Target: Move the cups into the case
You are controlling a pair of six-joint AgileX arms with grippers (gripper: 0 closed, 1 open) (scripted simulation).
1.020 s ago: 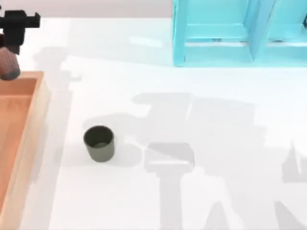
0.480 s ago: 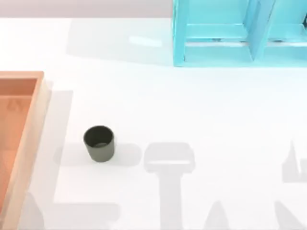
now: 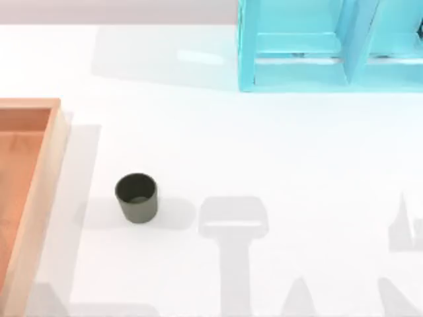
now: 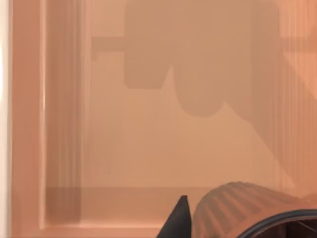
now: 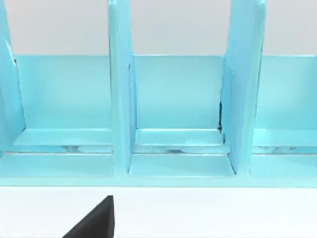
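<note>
The dark olive-green cup [image 3: 137, 197] stands upright on the white table, a short way right of the case [image 3: 41, 191]. In the left wrist view the ribbed copper-brown cup [image 4: 237, 203] hangs close under the camera, above the case's orange-tan floor [image 4: 148, 144]. My left gripper [image 4: 233, 225] is shut on this cup, and one dark fingertip [image 4: 181, 220] shows beside it. Their shadow falls on the case floor. My right gripper [image 5: 96, 223] shows as a dark tip at the picture's edge, facing the cyan shelf unit [image 5: 178, 109].
The cyan shelf unit [image 3: 330, 46] stands at the table's far right, with open compartments. The case's thick light rim [image 3: 49, 172] rises between the olive cup and the case floor. Arm shadows lie across the near part of the white table [image 3: 277, 158].
The left gripper with the copper-brown cup was at the case's far corner a second ago and has since left the top view to the left. The olive cup has not moved.
</note>
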